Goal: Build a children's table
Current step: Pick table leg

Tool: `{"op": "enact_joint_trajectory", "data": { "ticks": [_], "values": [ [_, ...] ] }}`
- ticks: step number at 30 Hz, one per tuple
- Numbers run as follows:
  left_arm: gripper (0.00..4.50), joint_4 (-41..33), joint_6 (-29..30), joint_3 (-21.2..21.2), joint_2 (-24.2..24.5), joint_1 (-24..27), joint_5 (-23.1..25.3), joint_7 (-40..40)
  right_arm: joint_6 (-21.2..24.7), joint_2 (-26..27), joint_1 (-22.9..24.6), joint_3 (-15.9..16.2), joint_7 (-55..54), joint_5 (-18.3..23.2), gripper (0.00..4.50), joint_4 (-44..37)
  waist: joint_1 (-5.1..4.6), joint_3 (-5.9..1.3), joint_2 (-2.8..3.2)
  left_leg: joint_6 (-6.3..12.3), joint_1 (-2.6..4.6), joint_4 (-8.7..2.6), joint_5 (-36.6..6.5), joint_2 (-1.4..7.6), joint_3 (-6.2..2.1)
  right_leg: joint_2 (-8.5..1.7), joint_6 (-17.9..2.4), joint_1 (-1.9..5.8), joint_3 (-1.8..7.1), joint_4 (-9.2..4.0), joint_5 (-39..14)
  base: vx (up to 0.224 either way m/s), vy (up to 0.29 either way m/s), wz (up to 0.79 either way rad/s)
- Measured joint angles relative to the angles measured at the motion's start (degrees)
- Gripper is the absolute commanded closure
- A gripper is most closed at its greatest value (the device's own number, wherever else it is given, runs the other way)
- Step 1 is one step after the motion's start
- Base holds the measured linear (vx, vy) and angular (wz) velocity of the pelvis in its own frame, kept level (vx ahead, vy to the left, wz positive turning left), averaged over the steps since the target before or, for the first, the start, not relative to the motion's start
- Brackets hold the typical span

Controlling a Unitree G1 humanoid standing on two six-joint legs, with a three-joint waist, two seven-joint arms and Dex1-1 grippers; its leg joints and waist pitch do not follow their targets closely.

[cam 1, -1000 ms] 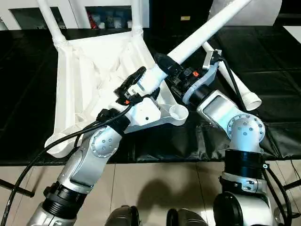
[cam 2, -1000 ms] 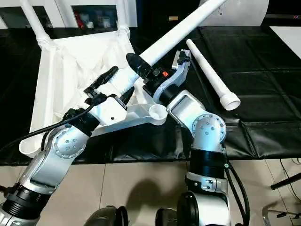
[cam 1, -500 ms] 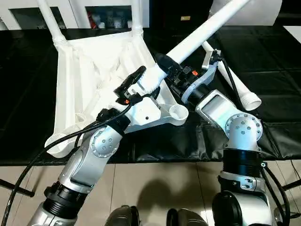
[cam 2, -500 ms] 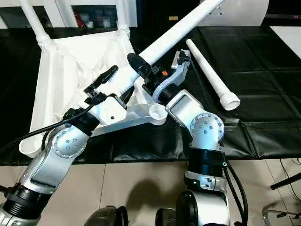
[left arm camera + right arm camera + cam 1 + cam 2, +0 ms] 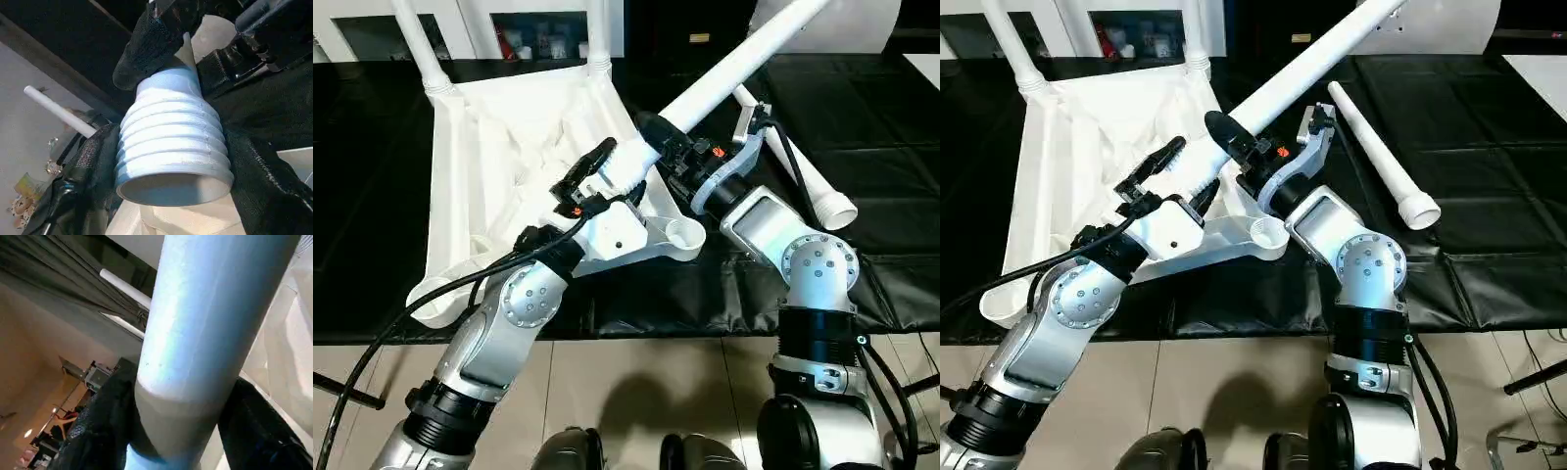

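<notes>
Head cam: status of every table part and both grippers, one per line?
Tabletop: upside down, ribs up, two legs fitted in far sockets.
Near socket: empty.
Held leg: tilted, not in a socket.
Spare leg: lying loose on black cover.
Left gripper: clamped on held leg's ribbed end.
Right gripper: around its shaft.

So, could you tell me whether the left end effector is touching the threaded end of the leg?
Touching. In the left wrist view both black fingers press against the leg at its ribbed end.

Bench (image 5: 401,196) covered in black sheeting, creased, hanging over the near edge. Floor (image 5: 636,392) below: pale beige tiles with dark joints. Behind the bench, white cabinet (image 5: 475,24) with glass fronts; small cluttered items on its shelf (image 5: 524,41).
</notes>
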Motion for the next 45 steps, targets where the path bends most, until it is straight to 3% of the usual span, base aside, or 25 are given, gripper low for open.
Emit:
{"op": "enact_joint_trajectory", "data": {
  "ticks": [10, 21, 37, 38, 45],
  "values": [
    [1.6, 0.0, -0.45, -0.32, -0.02, 0.01, -0.01, -0.63, -0.82, -1.61, -1.05, 0.06, 0.13, -1.36, 1.08, 0.08, -0.04, 0.0, 0.0, 0.0, -0.03, 0.0, 0.0, 0.0, 0.01, 0.0, 0.0, -0.05, 0.0, 0.02, 0.0, 0.0, 0.0, 0.0],
    [1.6, 0.0, -0.5, -0.24, -0.22, 0.01, -0.02, -0.65, 2.45, -1.16, -0.64, 2.17, 1.14, -0.44, 1.08, -0.07, 0.0, 0.0, 0.0, 0.14, -0.05, 0.0, 0.09, 0.0, 0.02, -0.01, 0.0, -0.05, 0.0, 0.02, 0.0, 0.0, 0.0, 0.0],
    [1.6, 0.01, -0.49, -0.24, -0.33, 0.01, -0.04, -1.04, 2.21, -2.61, -1.0, 0.92, 1.15, -0.44, 1.08, 0.04, -0.02, 0.0, 0.0, 0.03, -0.05, 0.0, 0.02, 0.0, 0.03, -0.01, 0.0, -0.06, 0.0, 0.02, 0.0, 0.0, 0.0, 0.0],
    [1.6, 0.01, -0.49, -0.24, -0.37, 0.01, -0.04, -1.05, 2.21, -2.59, -1.0, 0.95, 1.15, -0.44, 1.36, 0.04, -0.03, 0.0, 0.0, 0.04, -0.05, 0.0, 0.02, 0.0, 0.02, -0.01, 0.0, -0.06, 0.0, 0.02, 0.0, 0.0, 0.0, 0.0],
    [1.6, -0.01, -0.65, -0.15, -0.46, -0.09, -0.09, -1.05, 2.03, -2.59, -1.0, 0.8, 1.06, -0.56, 1.87, 0.34, 0.01, 0.0, 0.0, 0.08, -0.06, 0.0, 0.05, 0.0, 0.03, -0.01, 0.0, -0.06, 0.0, 0.02, 0.01, 0.0, 0.0, 0.0]
  ]
}}
